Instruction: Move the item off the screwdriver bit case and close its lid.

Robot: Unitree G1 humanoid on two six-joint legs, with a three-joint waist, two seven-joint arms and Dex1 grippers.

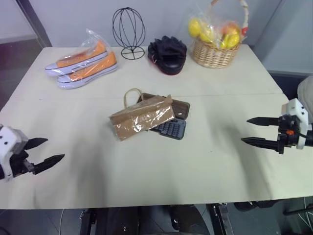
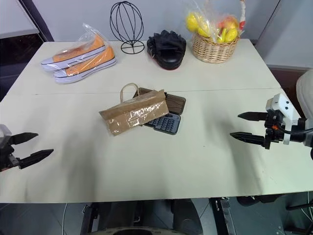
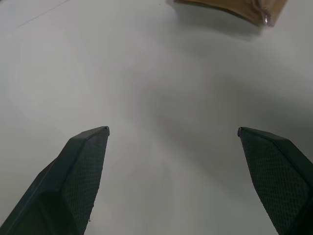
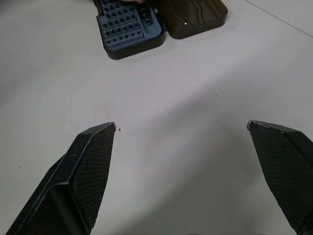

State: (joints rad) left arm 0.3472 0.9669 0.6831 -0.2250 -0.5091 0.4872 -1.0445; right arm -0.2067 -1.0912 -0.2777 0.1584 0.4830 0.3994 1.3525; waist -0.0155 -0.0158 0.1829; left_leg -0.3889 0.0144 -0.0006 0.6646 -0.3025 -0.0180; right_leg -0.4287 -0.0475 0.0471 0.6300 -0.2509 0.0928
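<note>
A flattened brown paper bag [image 1: 142,117] with a clear window and looped handles lies across the open screwdriver bit case [image 1: 172,129] in the middle of the table. The case's bit tray [image 4: 128,25] and its brown translucent lid [image 4: 193,17] stick out past the bag, lying flat and open. My left gripper [image 1: 48,152] hovers open over the table's near left part, well short of the bag. My right gripper [image 1: 253,130] stands open at the right, pointing toward the case with bare table between.
Along the far edge stand bagged orange shoes [image 1: 82,59], a black wire head form [image 1: 129,32], a black bundle of gloves [image 1: 167,54] and a wicker basket of fruit [image 1: 215,46]. The beige table [image 1: 146,171] ends close in front of me.
</note>
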